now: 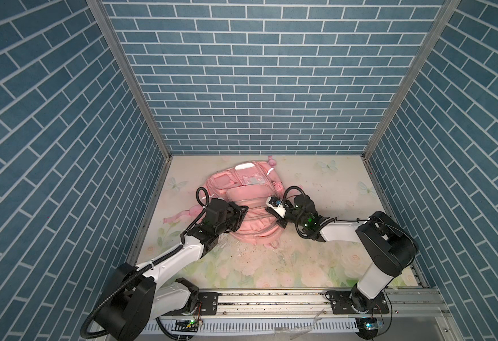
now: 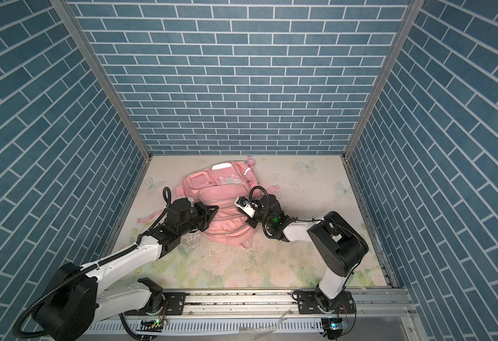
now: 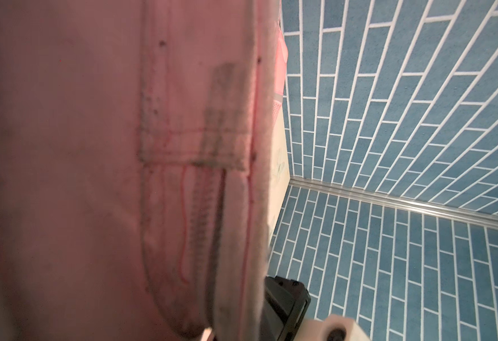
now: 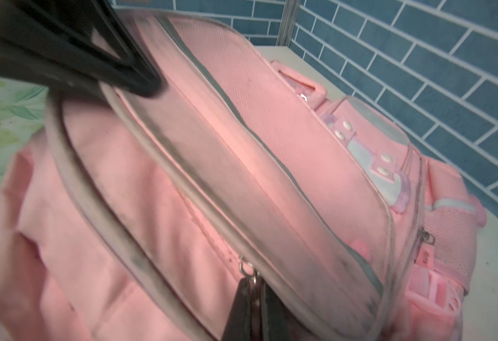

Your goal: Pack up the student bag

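Right jaws are clamped together on a zip pull at the right edge of the bag. Left jaws are also together, their tips against the bag's grey zip band on its left side; whether they pinch fabric cannot be told. The pink bag lies front up on the desk, toward the back wall, between both arms. Crumbs litter the desk just in front of it.

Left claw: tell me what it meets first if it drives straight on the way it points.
The student bag: the left claw points into its side and seems to touch the fabric there, though depth is unclear.
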